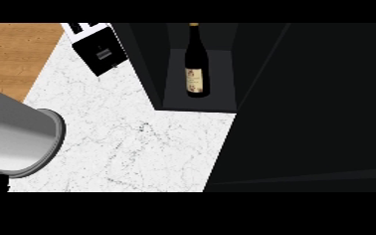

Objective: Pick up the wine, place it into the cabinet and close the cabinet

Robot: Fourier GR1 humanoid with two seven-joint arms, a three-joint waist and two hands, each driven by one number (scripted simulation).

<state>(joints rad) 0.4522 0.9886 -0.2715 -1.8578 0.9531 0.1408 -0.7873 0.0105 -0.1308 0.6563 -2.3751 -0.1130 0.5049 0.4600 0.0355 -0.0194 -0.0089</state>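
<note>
Nearest, at the left edge, one grey metal canister is seen, cut off by the frame; it is standing on the bench. No arm or hand appears anywhere, so the state of the fingers of either hand cannot be told: released, clenched or grasping is not recorded.

Just beyond the canister, the white marbled bench (132,144) is seen running from the near edge up toward the far left. A strip of wooden floor (26,50) is noted at the far left, past the bench edge.

To the right, a large dark panel (308,119) fills the near and middle right of the view. It is judged to be the cabinet's open door, though its hinge line cannot be made out.

Further off, the dark cabinet (158,79) is seen open. The wine (195,62) stands inside it on the compartment floor, upright, label facing the viewer, roughly central between the side walls and touched by nothing. A black-and-white appliance (99,50) sits on the bench just left of the cabinet.

Judgement: placement appears done; only the door closing appears to remain.

Risks from here:
- The door could be pushed with a hand outside the view, so contact would be unmonitored and the swing could stop short.
- The wine could be knocked over if a hand enters the compartment.
- The appliance could be clipped by the left forearm if it sweeps toward the cabinet.
</note>
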